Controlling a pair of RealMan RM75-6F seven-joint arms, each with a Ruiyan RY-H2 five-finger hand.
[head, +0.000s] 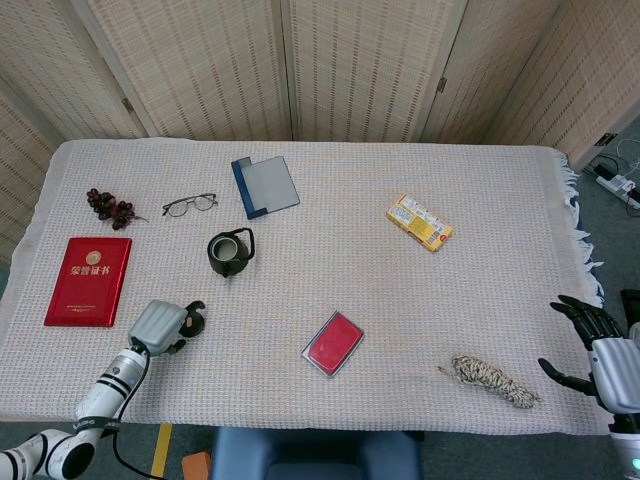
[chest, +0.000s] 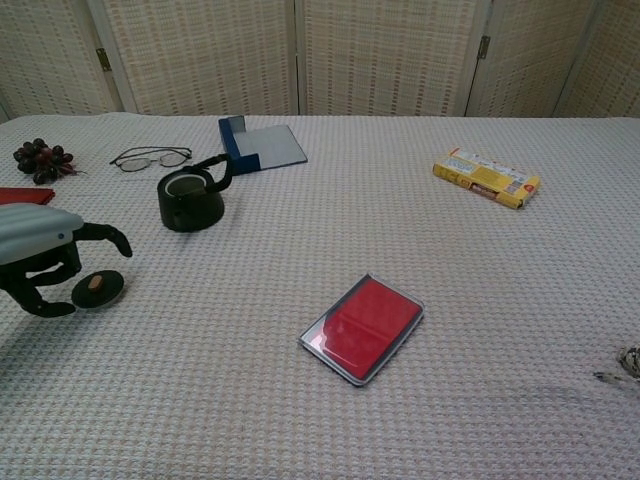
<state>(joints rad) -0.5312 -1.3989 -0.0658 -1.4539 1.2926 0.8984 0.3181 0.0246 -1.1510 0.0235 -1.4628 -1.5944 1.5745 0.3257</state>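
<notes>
The left hand (chest: 38, 252) hovers over the small round black lid (chest: 97, 289) near the tabletop's (head: 400, 300) front left edge, its fingers (chest: 110, 236) curled around the lid with a gap showing, so it holds nothing. The lid lies flat on the cloth, near the dark teapot (chest: 191, 201) and well apart from the red case (chest: 363, 327). The right hand (head: 600, 355) rests off the tabletop's right edge with fingers spread and empty, near the coiled rope (head: 490, 381).
</notes>
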